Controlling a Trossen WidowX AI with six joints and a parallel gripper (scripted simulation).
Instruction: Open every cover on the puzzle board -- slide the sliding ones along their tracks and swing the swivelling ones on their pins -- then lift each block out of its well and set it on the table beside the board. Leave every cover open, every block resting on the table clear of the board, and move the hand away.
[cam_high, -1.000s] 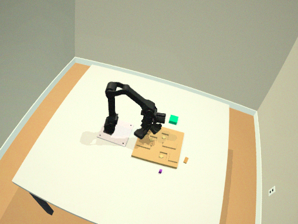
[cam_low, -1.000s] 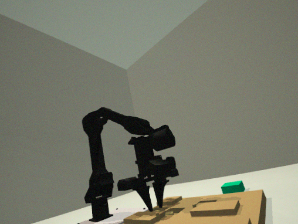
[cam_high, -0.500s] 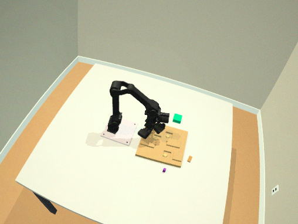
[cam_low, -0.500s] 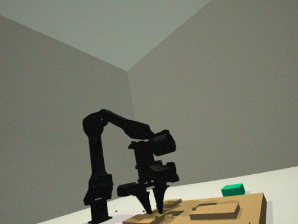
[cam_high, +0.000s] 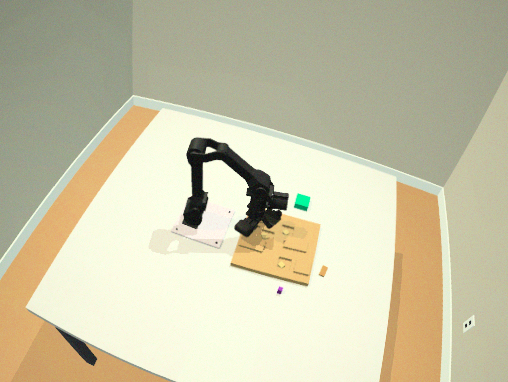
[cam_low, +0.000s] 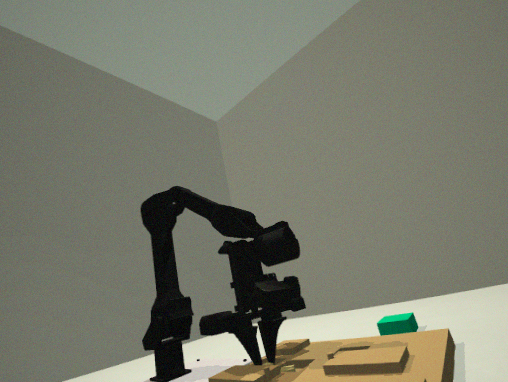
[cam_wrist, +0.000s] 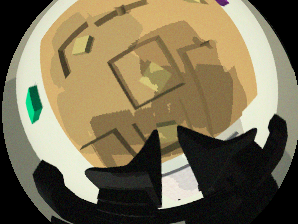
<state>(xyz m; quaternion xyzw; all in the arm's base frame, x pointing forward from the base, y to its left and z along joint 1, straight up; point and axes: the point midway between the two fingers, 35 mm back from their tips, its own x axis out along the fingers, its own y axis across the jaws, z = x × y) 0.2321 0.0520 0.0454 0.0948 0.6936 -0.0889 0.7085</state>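
Note:
The tan puzzle board (cam_high: 307, 250) (cam_low: 432, 347) (cam_wrist: 70, 105) lies on the white table. Its covers stand pushed aside; one cover (cam_low: 365, 359) sits raised on the board. My gripper (cam_high: 262, 231) (cam_low: 264, 360) (cam_wrist: 166, 131) reaches down into a well at the board's corner nearest the arm base. Its fingers are closed on a small yellowish block (cam_wrist: 167, 125) in that well. Three more yellowish blocks (cam_wrist: 82, 46) (cam_wrist: 154, 77) (cam_high: 286, 231) (cam_high: 282, 264) lie in open wells. A green block (cam_high: 302, 201) (cam_low: 397, 323) (cam_wrist: 33, 103), a purple block (cam_high: 280, 290) and an orange block (cam_high: 323, 271) rest on the table beside the board.
The arm's base stands on a pale plate (cam_high: 220, 222) left of the board. The green block is close behind the board's far edge. The purple and orange blocks lie just off its near and right edges. Walls enclose the table at the back.

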